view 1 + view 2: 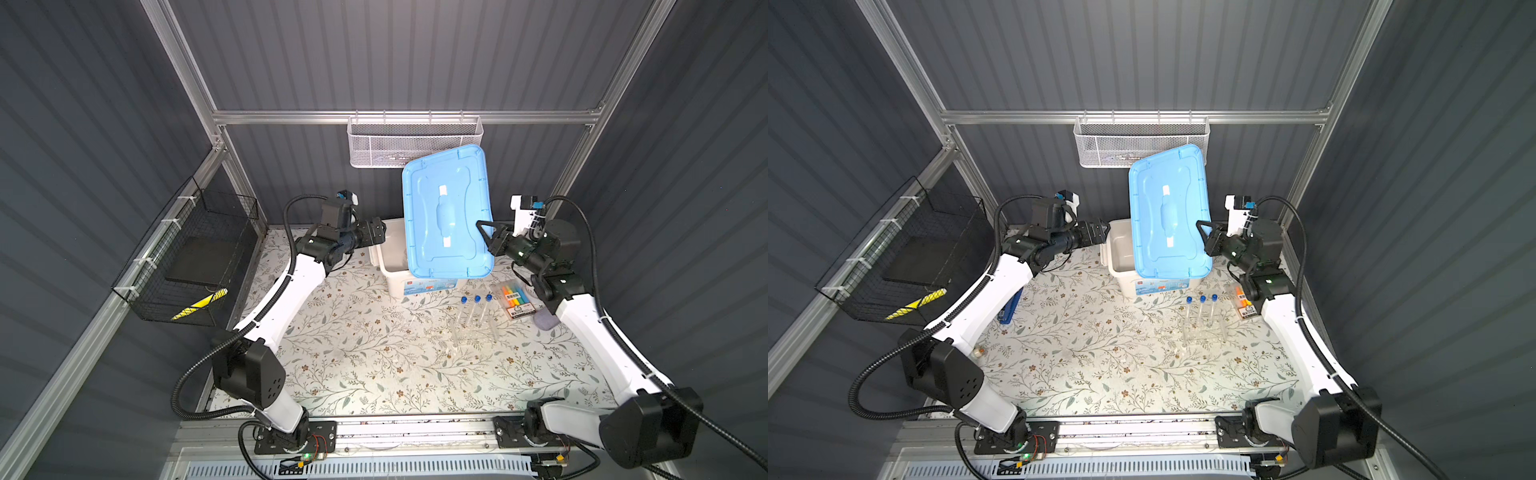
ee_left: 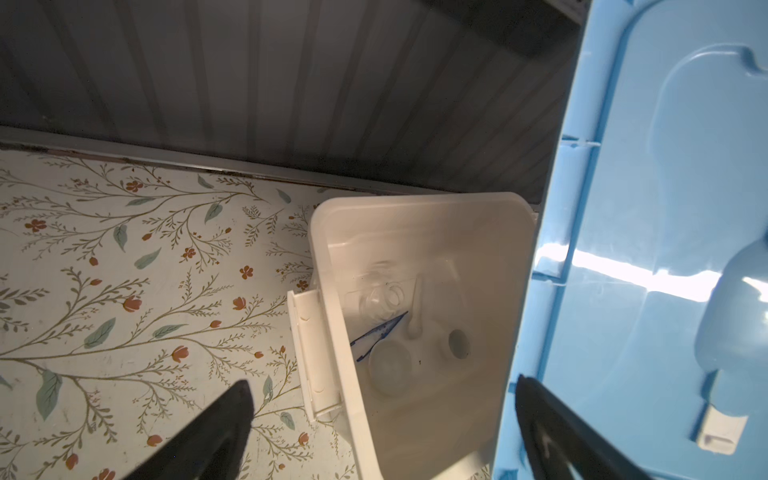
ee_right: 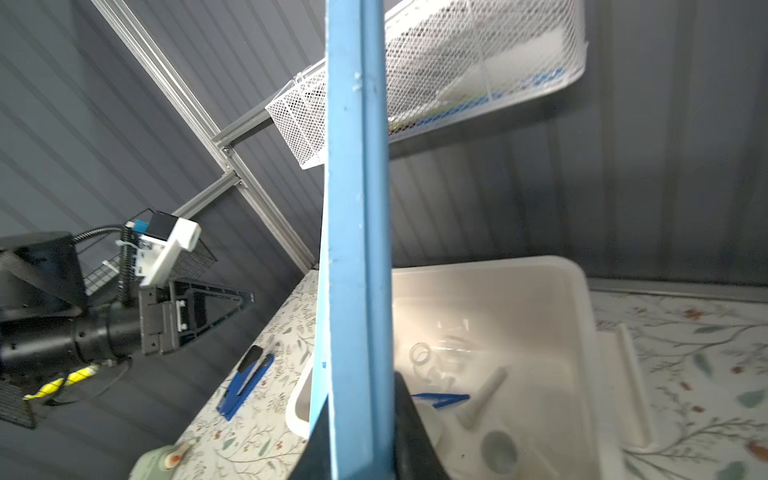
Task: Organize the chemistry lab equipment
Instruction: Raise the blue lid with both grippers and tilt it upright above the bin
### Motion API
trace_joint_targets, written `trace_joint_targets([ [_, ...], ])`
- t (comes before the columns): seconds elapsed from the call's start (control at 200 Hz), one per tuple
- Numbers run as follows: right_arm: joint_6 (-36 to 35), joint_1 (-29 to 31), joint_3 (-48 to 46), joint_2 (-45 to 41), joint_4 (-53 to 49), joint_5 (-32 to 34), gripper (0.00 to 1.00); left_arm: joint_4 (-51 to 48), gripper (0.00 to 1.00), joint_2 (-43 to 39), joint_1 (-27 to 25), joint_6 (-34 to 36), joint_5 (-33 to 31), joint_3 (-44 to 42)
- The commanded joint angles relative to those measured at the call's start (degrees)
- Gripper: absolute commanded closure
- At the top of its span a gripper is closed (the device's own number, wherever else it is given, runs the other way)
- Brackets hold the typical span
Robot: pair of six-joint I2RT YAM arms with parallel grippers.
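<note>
My right gripper (image 1: 486, 237) (image 3: 357, 415) is shut on the long edge of the blue lid (image 1: 446, 212) (image 3: 357, 208), held tilted above the white bin (image 1: 392, 266) (image 2: 316, 232). My left gripper (image 1: 380, 235) (image 2: 382, 382) hangs open and empty at the bin's left rim. Inside the bin lie a clear glass vessel (image 2: 380, 297), blue tweezers (image 2: 380, 332), a white pestle (image 2: 415, 316) and two white bowls (image 2: 388, 365) (image 2: 457, 343). Three blue-capped test tubes (image 1: 476, 309) stand in the clear rack (image 1: 473, 332) in front of the bin.
A pack of coloured highlighters (image 1: 515, 301) lies right of the tubes, under my right arm. A dark blue stapler (image 1: 1009, 309) lies at the table's left edge. A white mesh basket (image 1: 415, 141) hangs on the back wall, a black wire basket (image 1: 187, 257) on the left.
</note>
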Motion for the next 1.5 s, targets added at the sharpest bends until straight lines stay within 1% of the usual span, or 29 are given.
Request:
trace_joint_targets([
  [0.0, -13.3, 0.1, 2.8, -3.2, -3.4, 8.7, 0.93, -1.6, 0.00, 0.1, -0.2, 1.3, 3.1, 5.0],
  [0.125, -22.5, 1.3, 2.2, -4.5, -2.9, 14.0, 0.93, -0.4, 0.00, 2.2, -0.1, -0.4, 7.7, 9.2],
  [0.17, -25.8, 2.1, 2.2, -6.3, -2.8, 15.4, 0.92, 0.2, 0.00, 3.0, 0.0, -1.2, 9.7, 10.9],
  [0.245, -31.8, 4.2, 2.4, -6.2, -2.7, 17.8, 0.92, 1.6, 0.00, 4.3, 0.4, -3.1, 13.7, 13.2],
  [0.285, -35.4, 5.6, 2.3, -6.1, -2.5, 19.2, 0.91, 2.5, 0.00, 5.0, 0.9, -4.7, 15.4, 14.4],
  [0.32, -38.6, 7.0, 2.2, -5.7, -2.2, 20.6, 0.91, 3.8, 0.00, 5.5, 1.5, -6.3, 18.7, 15.1],
  [0.47, -52.2, 13.0, 1.0, -5.2, 0.2, 27.6, 0.90, 10.0, 0.00, 7.5, 4.6, -15.8, 27.7, 16.9],
  [0.52, -55.9, 14.5, 0.3, -3.5, 1.7, 29.3, 0.90, 10.9, 0.00, 7.8, 5.0, -16.5, 29.0, 17.4],
  [0.6, -61.5, 16.2, -1.0, -2.5, 3.9, 32.1, 0.89, 11.2, 0.00, 7.9, 5.4, -17.0, 29.4, 17.8],
  [0.715, -68.0, 17.9, -2.4, -1.0, 6.9, 35.2, 0.89, 16.8, 0.00, 7.8, 7.1, -22.7, 33.0, 15.2],
  [0.785, -71.2, 18.8, -3.3, -0.2, 8.4, 36.2, 0.90, 19.7, 0.00, 7.9, 7.5, -25.6, 34.4, 13.6],
  [0.87, -74.9, 20.1, -4.2, 1.1, 10.7, 38.1, 0.90, 20.4, 0.00, 8.5, 7.5, -26.9, 35.3, 13.6],
  [0.95, -77.2, 20.7, -5.1, 2.0, 13.9, 39.2, 0.90, 24.2, 0.01, 8.5, 7.3, -29.9, 36.6, 11.8],
  [1.176, -80.3, 22.7, -6.7, 3.3, 19.3, 40.9, 0.89, 25.9, 0.01, 8.5, 7.1, -33.2, 39.1, 7.7],
  [1.361, -83.0, 24.8, -7.1, 4.5, 22.0, 42.0, 0.89, 27.8, 0.04, 8.4, 6.5, -35.1, 39.9, 4.4],
  [1.491, -84.4, 26.2, -7.1, 4.9, 22.2, 42.0, 0.88, 29.0, 0.05, 8.7, 6.5, -35.7, 40.1, 4.1],
])
